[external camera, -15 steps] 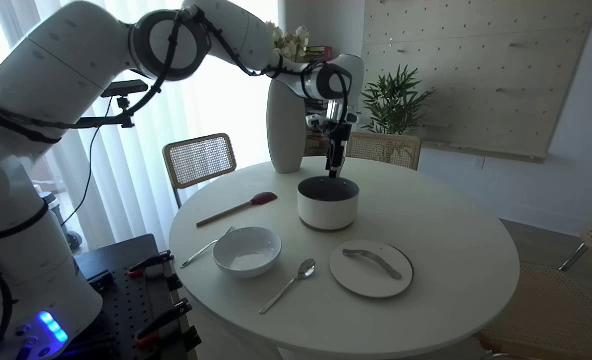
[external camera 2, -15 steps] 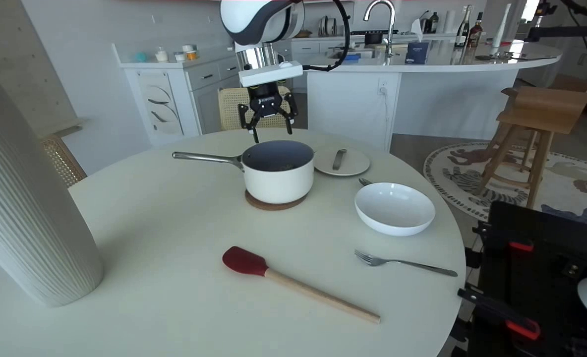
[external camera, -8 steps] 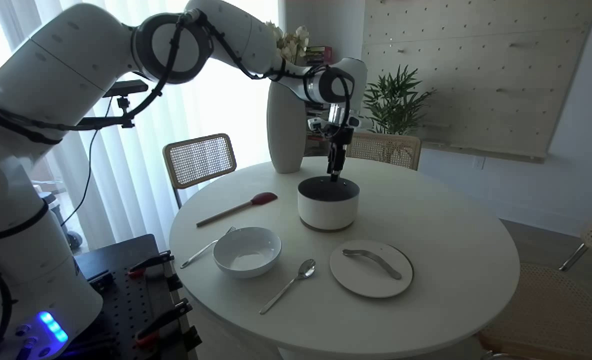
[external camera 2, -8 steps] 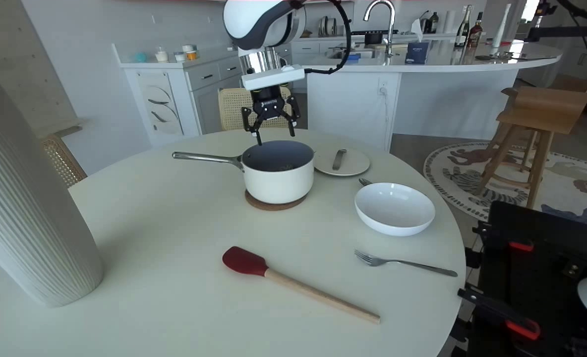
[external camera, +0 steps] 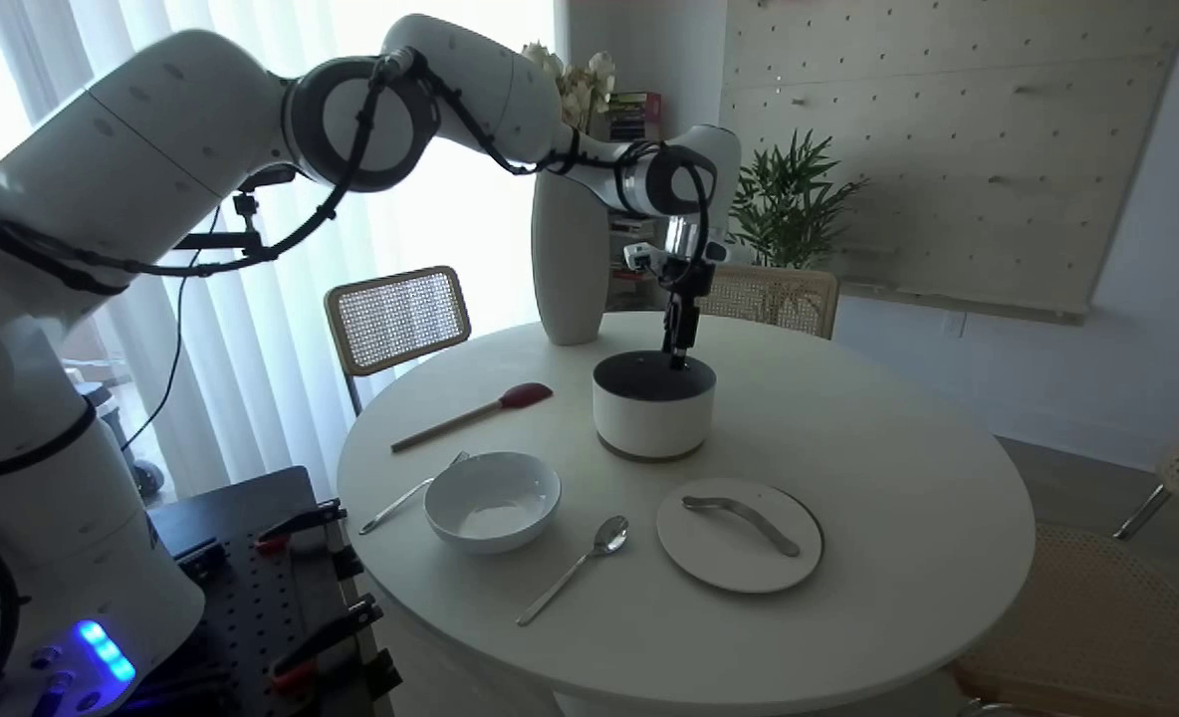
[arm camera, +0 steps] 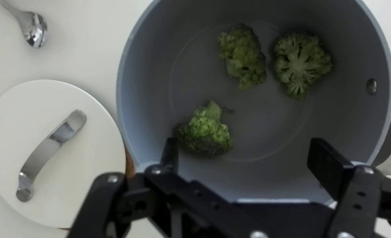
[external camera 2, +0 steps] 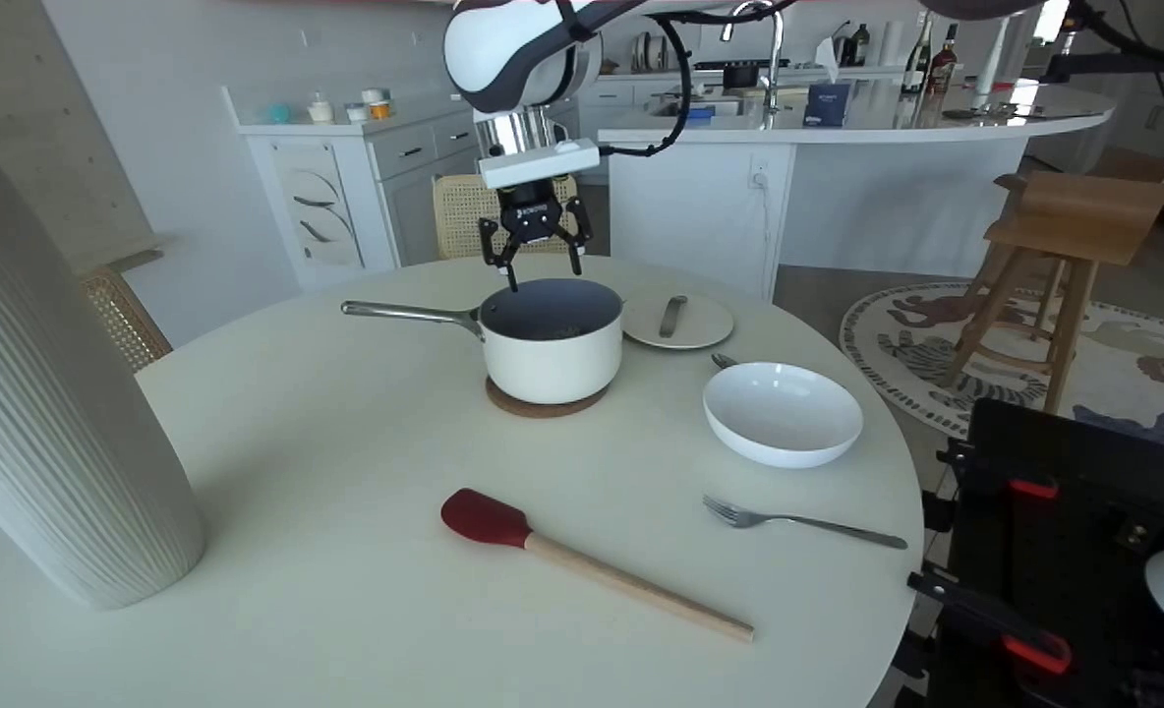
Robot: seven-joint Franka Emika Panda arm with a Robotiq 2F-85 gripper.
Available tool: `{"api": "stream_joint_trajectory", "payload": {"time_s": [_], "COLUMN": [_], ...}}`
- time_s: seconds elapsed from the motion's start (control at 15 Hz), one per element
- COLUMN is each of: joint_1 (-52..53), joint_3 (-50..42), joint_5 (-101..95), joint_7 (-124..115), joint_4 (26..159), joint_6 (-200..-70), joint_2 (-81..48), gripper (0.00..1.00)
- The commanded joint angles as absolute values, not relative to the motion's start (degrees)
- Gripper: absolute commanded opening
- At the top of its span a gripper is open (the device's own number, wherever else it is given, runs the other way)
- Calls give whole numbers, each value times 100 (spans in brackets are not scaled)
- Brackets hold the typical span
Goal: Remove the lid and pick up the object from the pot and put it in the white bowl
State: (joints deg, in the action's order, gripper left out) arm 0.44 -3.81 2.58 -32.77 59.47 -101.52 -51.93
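Note:
The white pot (external camera 2: 552,372) stands uncovered, with a dark grey inside (arm camera: 146,82) in the wrist view. Three green broccoli pieces lie on its bottom: one near my left finger (arm camera: 205,130), two farther up the view (arm camera: 243,56) (arm camera: 301,64). My gripper (arm camera: 244,142) is open and empty, fingers wide apart, above the pot. In the exterior views the fingertips (external camera: 677,362) (external camera 2: 545,278) are near the pot's far rim. The white lid (external camera: 714,553) with a curved metal handle lies on the table beside the pot, also in the wrist view (arm camera: 76,162). The white bowl (external camera: 492,543) appears empty.
The pot's metal handle (external camera 2: 405,312) sticks out sideways. A cork disc (external camera 2: 543,407) lies under the pot. A red spatula (external camera 2: 489,516), a fork (external camera 2: 808,523) and a spoon (external camera: 609,538) lie on the table. A tall white vase (external camera: 570,264) stands at the table's far side.
My gripper has moved down a little and slightly to the right in an exterior view, its tips now lower by the pot's rim. It stays open. The table items have not moved.

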Motion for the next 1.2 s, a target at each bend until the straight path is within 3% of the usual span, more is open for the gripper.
{"api": "stream_joint_trajectory", "payload": {"time_s": [0.0,1.13], "joint_1": [107,375], "joint_3": [-449,-625], "joint_5": [272,95], "joint_7": [-3250,-3421], "joint_4": [5486,5932], "joint_6": [-10005,-11333], "joint_2": [-5529,-5801], "gripper": [100,100]}}
